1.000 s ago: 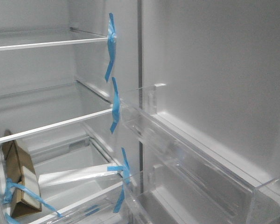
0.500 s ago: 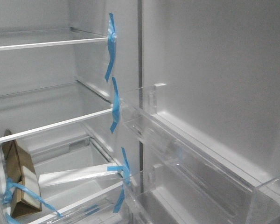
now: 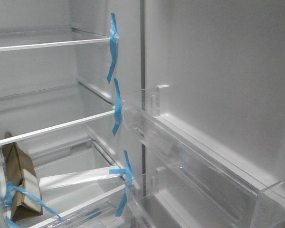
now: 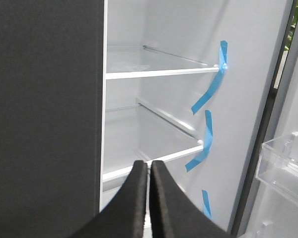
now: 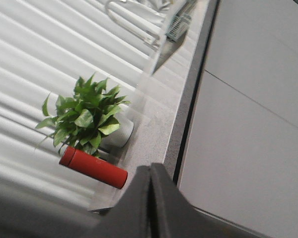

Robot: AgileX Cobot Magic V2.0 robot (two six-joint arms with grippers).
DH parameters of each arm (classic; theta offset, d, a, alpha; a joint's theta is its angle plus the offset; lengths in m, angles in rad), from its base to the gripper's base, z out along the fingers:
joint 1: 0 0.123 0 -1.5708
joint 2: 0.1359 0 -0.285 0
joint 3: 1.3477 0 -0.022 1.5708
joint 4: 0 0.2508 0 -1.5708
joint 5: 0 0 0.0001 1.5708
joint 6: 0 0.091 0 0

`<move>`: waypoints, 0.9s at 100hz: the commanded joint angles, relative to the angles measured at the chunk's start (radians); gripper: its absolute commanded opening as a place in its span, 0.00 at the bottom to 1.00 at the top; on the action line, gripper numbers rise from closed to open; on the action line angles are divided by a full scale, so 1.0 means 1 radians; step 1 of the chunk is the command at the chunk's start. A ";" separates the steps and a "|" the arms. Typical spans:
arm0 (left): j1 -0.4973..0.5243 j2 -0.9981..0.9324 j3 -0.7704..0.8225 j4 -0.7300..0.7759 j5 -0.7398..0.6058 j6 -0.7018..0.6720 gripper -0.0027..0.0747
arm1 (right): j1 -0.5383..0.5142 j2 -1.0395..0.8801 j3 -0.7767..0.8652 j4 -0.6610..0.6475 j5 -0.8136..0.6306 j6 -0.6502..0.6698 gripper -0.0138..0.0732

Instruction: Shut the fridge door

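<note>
The fridge door [image 3: 218, 80] stands open on the right of the front view, its white plastic inner face towards me, with two clear bins, an upper one [image 3: 180, 142] and a lower one [image 3: 156, 209]. In the left wrist view the door's edge [image 4: 294, 114] and one clear bin [image 4: 283, 166] show beside the open compartment. My left gripper [image 4: 149, 166] is shut and empty, in front of the compartment's shelves and apart from the door. My right gripper [image 5: 150, 171] is shut and empty, facing a countertop, with the door out of its view. Neither gripper shows in the front view.
Inside the fridge are glass shelves [image 3: 52, 128] with blue tape strips [image 3: 115, 47] and a brown carton [image 3: 21, 187]. A matte dark grey panel [image 4: 44, 114] stands beside the compartment. The right wrist view shows a potted plant [image 5: 87, 119], a red cylinder [image 5: 93, 167], a countertop [image 5: 161, 114] and pale grey cabinet fronts [image 5: 243, 139].
</note>
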 commanded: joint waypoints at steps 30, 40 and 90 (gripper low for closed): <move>-0.004 -0.023 0.040 -0.006 -0.083 -0.002 0.01 | -0.009 0.103 -0.112 0.271 0.045 0.000 0.08; -0.004 -0.023 0.040 -0.006 -0.083 -0.002 0.01 | -0.009 0.121 -0.126 0.281 0.085 0.000 0.08; -0.004 -0.023 0.040 -0.006 -0.083 -0.002 0.01 | -0.009 0.133 -0.158 0.324 0.312 0.000 0.08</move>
